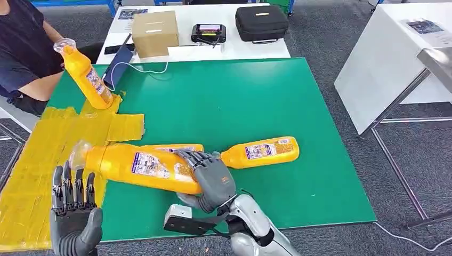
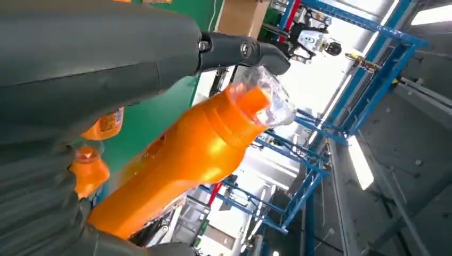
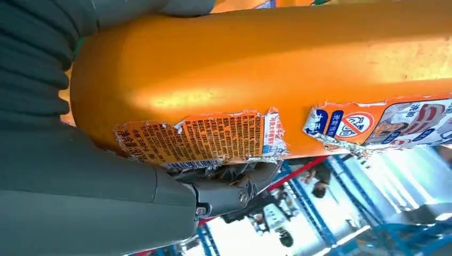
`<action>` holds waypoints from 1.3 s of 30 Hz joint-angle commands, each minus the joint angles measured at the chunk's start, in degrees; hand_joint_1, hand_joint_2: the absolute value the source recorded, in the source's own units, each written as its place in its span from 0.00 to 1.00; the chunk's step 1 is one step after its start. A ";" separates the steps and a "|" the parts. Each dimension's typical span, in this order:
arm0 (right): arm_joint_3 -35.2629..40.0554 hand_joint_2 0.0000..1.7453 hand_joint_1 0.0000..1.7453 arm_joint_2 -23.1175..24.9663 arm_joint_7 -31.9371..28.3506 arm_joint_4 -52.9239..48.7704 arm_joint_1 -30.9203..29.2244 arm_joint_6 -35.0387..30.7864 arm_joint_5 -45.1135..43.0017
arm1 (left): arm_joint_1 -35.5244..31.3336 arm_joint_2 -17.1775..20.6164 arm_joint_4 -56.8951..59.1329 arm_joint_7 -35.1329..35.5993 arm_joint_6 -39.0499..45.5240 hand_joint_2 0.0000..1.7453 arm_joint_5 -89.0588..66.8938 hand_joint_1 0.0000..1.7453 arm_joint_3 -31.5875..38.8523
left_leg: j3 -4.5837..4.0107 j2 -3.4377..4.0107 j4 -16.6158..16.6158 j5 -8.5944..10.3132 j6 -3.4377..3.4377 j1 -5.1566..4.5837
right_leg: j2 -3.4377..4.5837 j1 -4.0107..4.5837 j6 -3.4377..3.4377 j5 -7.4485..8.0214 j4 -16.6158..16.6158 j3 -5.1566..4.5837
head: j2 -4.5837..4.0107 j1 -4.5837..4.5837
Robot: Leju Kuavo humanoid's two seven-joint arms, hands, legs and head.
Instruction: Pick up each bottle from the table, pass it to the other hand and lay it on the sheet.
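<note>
- Left hand [image 1: 74, 210] waits with fingers spread and nothing in it, over the yellow taped sheet [image 1: 32, 176] at the worktop's near-left corner.
- Orange plastic bottle with clear cap [image 1: 138, 166], lifted and level, cap toward that hand; best it takes the neck end squarely.
- Right hand [image 1: 209, 180] grips the bottle's base; release only once the other has a firm hold.

Workshop: blue steel racks [image 2: 320, 160], worktables [image 1: 394, 58]

Right robot hand [image 1: 209, 178] grips an orange bottle [image 1: 139, 166] above the table [image 1: 250, 101].
</note>
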 commanded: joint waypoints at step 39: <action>3.40 1.00 1.00 3.19 -7.93 7.08 -0.73 -5.88 -9.40 | -1.54 3.87 3.91 -4.02 2.30 1.00 2.60 0.00 -2.55 | 0.19 -0.13 -0.09 -0.02 -0.04 0.02 | 0.30 -0.03 -0.10 -0.02 -0.07 0.15 | 0.00 0.02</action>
